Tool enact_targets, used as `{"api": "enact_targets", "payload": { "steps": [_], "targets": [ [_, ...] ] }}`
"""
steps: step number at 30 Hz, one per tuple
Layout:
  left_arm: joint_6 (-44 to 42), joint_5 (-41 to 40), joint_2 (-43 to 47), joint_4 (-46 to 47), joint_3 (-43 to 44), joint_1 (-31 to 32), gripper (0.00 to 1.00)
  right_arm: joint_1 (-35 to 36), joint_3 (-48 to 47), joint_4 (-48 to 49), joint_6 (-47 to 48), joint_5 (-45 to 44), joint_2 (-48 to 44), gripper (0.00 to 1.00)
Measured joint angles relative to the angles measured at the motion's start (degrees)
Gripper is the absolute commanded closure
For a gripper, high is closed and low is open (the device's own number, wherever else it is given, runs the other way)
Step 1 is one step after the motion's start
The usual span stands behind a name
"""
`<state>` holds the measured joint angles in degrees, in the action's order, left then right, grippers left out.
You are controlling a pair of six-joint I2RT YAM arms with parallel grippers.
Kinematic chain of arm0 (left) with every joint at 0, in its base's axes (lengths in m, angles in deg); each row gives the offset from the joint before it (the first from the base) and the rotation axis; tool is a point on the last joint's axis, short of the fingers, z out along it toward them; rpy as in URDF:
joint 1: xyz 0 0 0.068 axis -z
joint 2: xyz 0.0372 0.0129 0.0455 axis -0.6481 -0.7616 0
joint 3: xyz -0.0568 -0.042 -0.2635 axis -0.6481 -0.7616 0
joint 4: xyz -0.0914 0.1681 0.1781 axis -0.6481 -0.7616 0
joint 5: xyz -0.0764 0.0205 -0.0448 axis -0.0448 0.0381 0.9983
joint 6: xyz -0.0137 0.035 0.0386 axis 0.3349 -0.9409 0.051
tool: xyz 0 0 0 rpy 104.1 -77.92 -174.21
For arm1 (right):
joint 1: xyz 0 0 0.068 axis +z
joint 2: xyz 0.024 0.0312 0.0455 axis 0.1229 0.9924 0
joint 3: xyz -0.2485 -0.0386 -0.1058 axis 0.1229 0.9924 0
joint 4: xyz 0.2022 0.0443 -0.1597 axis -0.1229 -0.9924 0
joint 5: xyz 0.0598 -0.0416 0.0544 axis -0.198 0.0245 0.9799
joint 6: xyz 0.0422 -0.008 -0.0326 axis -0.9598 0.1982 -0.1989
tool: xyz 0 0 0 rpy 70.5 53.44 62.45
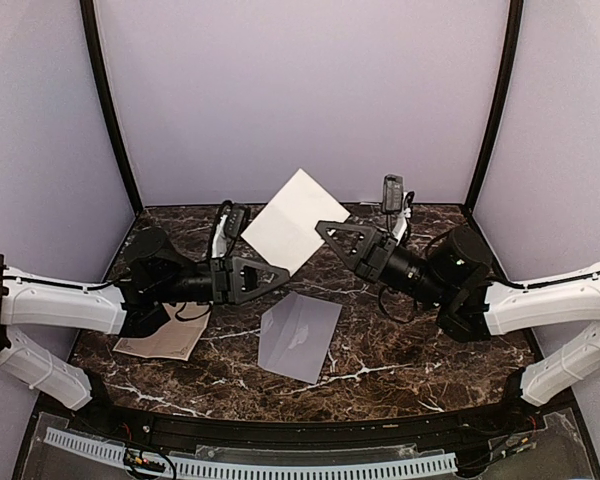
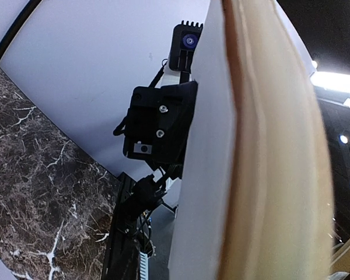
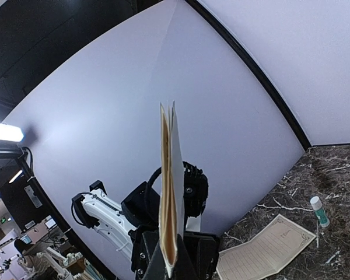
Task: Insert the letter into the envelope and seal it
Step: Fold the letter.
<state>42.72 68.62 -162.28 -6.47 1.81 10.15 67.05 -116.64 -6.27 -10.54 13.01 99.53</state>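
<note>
So, my right gripper (image 1: 322, 228) was clamped tight on the letter (image 1: 290, 218). It hung in the air in the upper middle of the overhead frame, a folded sheet, white outside and tan inside. In my right wrist view it stood edge-on, rising from between my fingers at the bottom centre.

My left gripper (image 1: 280, 272) sat right at the letter's lower corner, just left of centre. Honestly, I couldn't tell whether those fingers were pinching the paper or only beside it, since the sheet's edge filled the right side of my left wrist view.

The envelope (image 1: 300, 336) lay flat on the marble table (image 1: 400, 345) in the lower centre of the overhead frame, below the letter and apart from both grippers. A tan bordered sheet (image 1: 165, 342) lay at lower left, partly under my left arm. A small white-and-green tube (image 3: 319, 210) lay at the right edge of my right wrist view.
</note>
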Motion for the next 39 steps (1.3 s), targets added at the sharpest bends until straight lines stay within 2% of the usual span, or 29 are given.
{"api": "enact_targets", "payload": {
  "steps": [3,4,6,12,15,19,20,23,24,26,30,33,39],
  "targets": [
    [0.15,-0.13,-0.66,0.04,0.09,0.15,0.73,0.0,0.0,-0.04,-0.02,-0.04,0.0,1.0],
    [-0.04,-0.13,-0.81,0.02,0.11,0.17,0.8,0.0,0.0,-0.04,-0.02,-0.11,0.0,1.0],
    [-0.09,-0.2,-1.07,-0.02,0.24,0.24,0.86,0.0,0.0,-0.11,-0.02,-0.42,0.02,1.0],
    [-0.07,-0.83,-1.31,0.02,0.96,0.26,0.85,0.0,0.0,-0.96,0.0,-0.81,0.07,1.0],
    [0.02,-1.42,-1.31,0.07,0.96,0.26,0.99,0.0,0.0,-1.27,-0.02,-0.85,0.09,1.0],
    [0.39,-1.92,-1.33,0.46,0.96,0.26,1.0,0.0,0.0,-1.33,-0.02,-1.11,0.07,1.0],
    [0.42,-2.01,-1.33,0.5,0.96,0.26,1.0,0.0,0.0,-1.38,0.0,-1.11,0.07,0.96],
    [0.46,-2.4,-1.33,0.55,0.96,0.26,1.0,0.0,0.0,-1.51,-0.04,-0.92,0.07,0.53],
    [0.44,-2.75,-1.33,0.68,0.96,0.26,1.0,0.0,0.0,-1.77,0.17,-0.55,0.09,0.46],
    [0.44,-3.39,-1.33,1.22,0.96,0.26,1.0,0.04,0.0,-2.27,0.5,0.04,0.22,0.41],
    [0.44,-4.68,-1.27,2.05,0.94,0.26,1.0,0.7,0.0,-3.23,0.79,1.36,1.14,0.42],
    [0.44,-5.29,-1.22,2.51,0.94,0.26,1.0,1.42,0.0,-3.63,0.46,2.23,2.23,0.53],
    [0.44,-5.55,-1.14,3.02,0.94,0.26,1.0,2.05,-0.24,-3.82,0.09,3.72,5.14,0.66]
  ]
}}
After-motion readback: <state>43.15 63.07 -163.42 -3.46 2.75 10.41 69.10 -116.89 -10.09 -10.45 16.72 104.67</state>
